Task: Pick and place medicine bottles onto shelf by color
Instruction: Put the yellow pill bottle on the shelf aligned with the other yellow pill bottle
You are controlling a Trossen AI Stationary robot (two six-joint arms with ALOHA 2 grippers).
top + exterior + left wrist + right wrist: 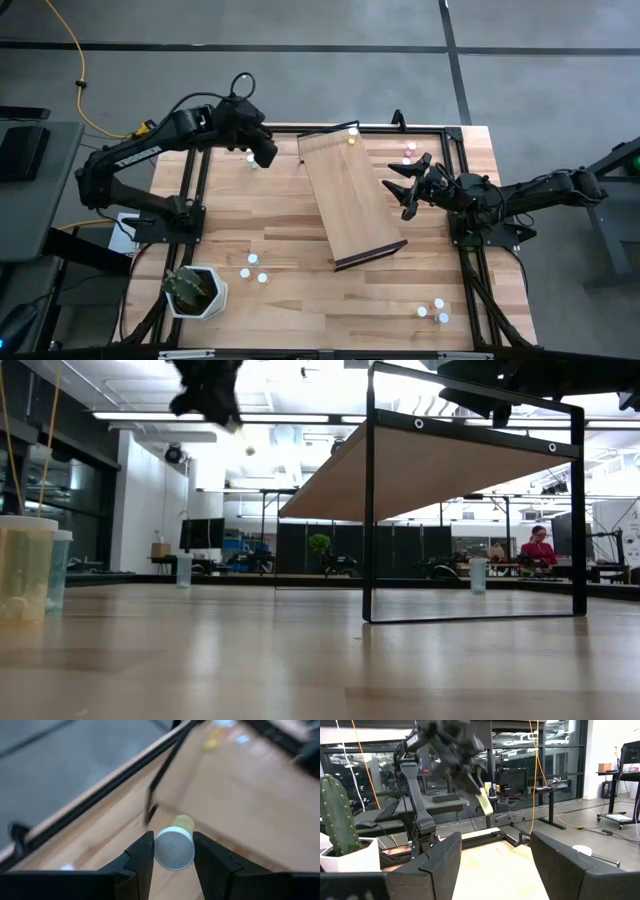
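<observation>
My left gripper (264, 153) hangs above the table's far left part, beside the shelf's far left corner, shut on a yellow medicine bottle (175, 845) with a white cap. The shelf (350, 195) is a light-wood board that slopes on a dark frame (470, 610) standing on the table. One yellow bottle sits at its far right corner. My right gripper (410, 186) waits open to the right of the shelf, above the table, with nothing between its fingers (435, 865). My left gripper pinches the bottle's white cap (174, 851) by its sides between the two fingers. The fingers slant down toward the table. The yellow body (485, 801) sticks out beyond the fingertips and hangs tilted, lifted clear of the table.
Loose bottles stand in small groups: three at the near left (253, 270), three at the near right (436, 310), two at the far right (408, 154), two under the left gripper (250, 157). A potted cactus (195, 290) stands at the near left corner.
</observation>
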